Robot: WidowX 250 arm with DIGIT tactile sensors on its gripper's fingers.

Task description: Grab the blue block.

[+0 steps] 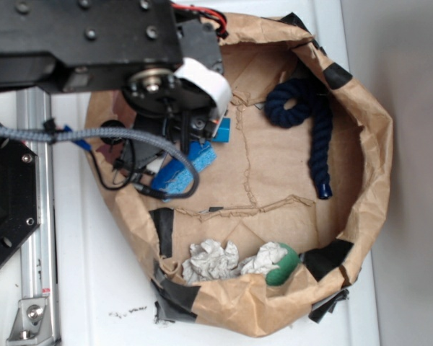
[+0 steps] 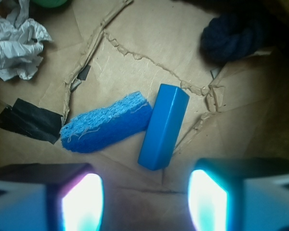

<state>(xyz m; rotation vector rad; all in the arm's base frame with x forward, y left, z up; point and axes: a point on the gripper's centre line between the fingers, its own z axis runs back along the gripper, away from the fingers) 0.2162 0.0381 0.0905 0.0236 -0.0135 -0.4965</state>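
My gripper (image 2: 144,192) spread wide, empty, above block (image 2: 164,126). Sponge (image 2: 106,123) touches block's end; off-centre descent risks pinching sponge too, or tipping block.

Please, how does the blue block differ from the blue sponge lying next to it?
The blue block is smooth with sharp edges; the blue sponge is rough and fibrous. The block is one even blue; the sponge has a lighter top layer. The block lies steeply, the sponge flatter. Both are long, blue, and touching.

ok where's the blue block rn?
Wrist view: the blue block lies centre frame on the brown paper, its upper end touching the blue sponge on its left, just ahead of the open gripper.
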